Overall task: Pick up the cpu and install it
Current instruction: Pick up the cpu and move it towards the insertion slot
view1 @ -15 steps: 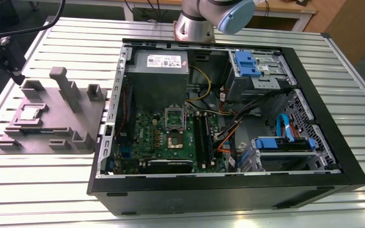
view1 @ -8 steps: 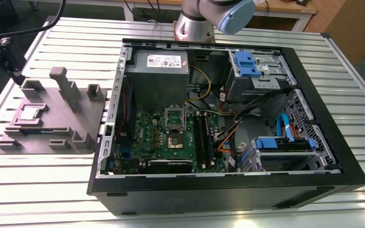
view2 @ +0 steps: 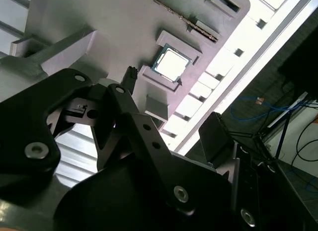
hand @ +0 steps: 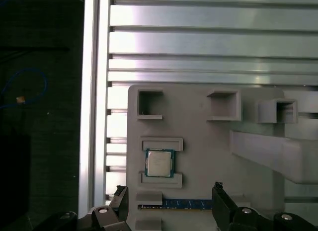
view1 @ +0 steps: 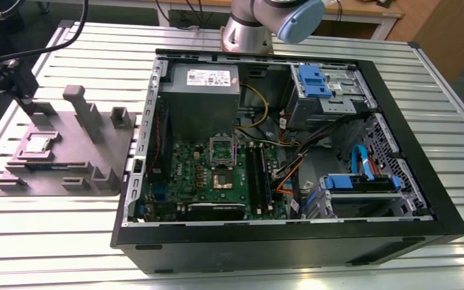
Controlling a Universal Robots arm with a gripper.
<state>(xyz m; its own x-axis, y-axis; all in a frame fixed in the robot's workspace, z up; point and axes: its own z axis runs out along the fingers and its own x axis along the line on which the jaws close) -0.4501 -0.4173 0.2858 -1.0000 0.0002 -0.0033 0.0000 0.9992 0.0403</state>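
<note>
Starting at the exterior view's left, a grey fixture [view1: 107, 151] sits on the slatted desk [view1: 70, 254]. The cpu [view1: 38, 145] lies flat in a shallow pocket of it, between two low raised lips. My worry begins right there. Those lips stand just beside the chip's edges, and a memory stick [hand: 171, 204] lies near it in its own slot. Fingers coming down a little off line could land on plastic or on the stick, or catch the chip by a corner and lift it tilted.

Further right stands the open computer case [view1: 296, 248], with the dark socket [view1: 222, 179] on the green board [view1: 188, 163]. A chip carried crooked would likely seat askew there, and the cables [view1: 313, 140] just beside the board could snag the arm.

The tool [hand: 168, 192] hangs above the fixture with its fingers [hand: 119, 195] spread wide and nothing between them. In the first wrist view the cpu is untouched and apart from both fingertips, a little ahead of the gap and nearer one finger than the other. The memory stick runs across under that gap.
</note>
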